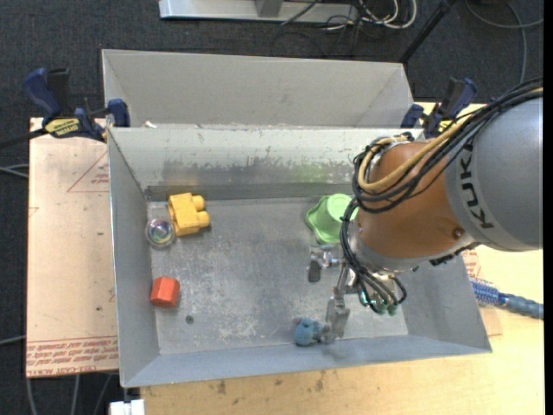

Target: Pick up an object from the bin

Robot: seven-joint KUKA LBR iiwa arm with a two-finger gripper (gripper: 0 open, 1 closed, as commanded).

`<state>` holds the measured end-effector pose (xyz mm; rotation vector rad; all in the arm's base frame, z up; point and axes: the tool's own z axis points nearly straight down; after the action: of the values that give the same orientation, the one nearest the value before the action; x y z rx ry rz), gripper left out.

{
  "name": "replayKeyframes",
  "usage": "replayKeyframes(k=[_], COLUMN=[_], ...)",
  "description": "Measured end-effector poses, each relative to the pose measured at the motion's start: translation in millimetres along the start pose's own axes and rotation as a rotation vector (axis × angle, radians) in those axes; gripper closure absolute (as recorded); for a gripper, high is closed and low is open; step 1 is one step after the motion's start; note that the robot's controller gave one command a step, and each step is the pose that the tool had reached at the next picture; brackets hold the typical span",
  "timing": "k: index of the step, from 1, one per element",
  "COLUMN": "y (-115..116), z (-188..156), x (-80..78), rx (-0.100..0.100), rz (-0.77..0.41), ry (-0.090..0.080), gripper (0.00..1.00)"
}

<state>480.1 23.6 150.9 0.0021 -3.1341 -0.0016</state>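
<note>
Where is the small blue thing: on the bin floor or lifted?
On the floor: the small blue thing lies by the front wall, beside the gripper.

Setting: robotics laboratory. Evidence: industrial KUKA arm (510, 180), grey casing, with an orange wrist cover and bundled cables; grey metal bin (251, 150) as test station; dark carpet floor (69, 15); loose cables (380, 3) and metal stand base (259, 7) lying behind the bin.

The grey metal bin (251, 275) carries five loose things on its floor. A small blue lump (304, 332) lies right beside the hand (333, 318), on its left in the view. A light green plastic piece (327, 217) lies beyond the hand, towards the far wall. Well to the hand's left are an orange-red cube (164, 291), a yellow plastic block (188, 213) and a clear round piece (160, 231).
</note>
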Motion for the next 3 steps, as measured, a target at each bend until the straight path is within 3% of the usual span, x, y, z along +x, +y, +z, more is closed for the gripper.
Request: replayKeyframes(k=[1,2,3], y=[-4,-5,-11], z=[80,81,-38], x=[-4.6,0.7,-8.6], rx=[0.001,0.001,0.002], rz=[-0.196,-0.197,-0.186], ry=[-0.028,-0.008,-0.017], gripper=[0.0,1.0,1.0])
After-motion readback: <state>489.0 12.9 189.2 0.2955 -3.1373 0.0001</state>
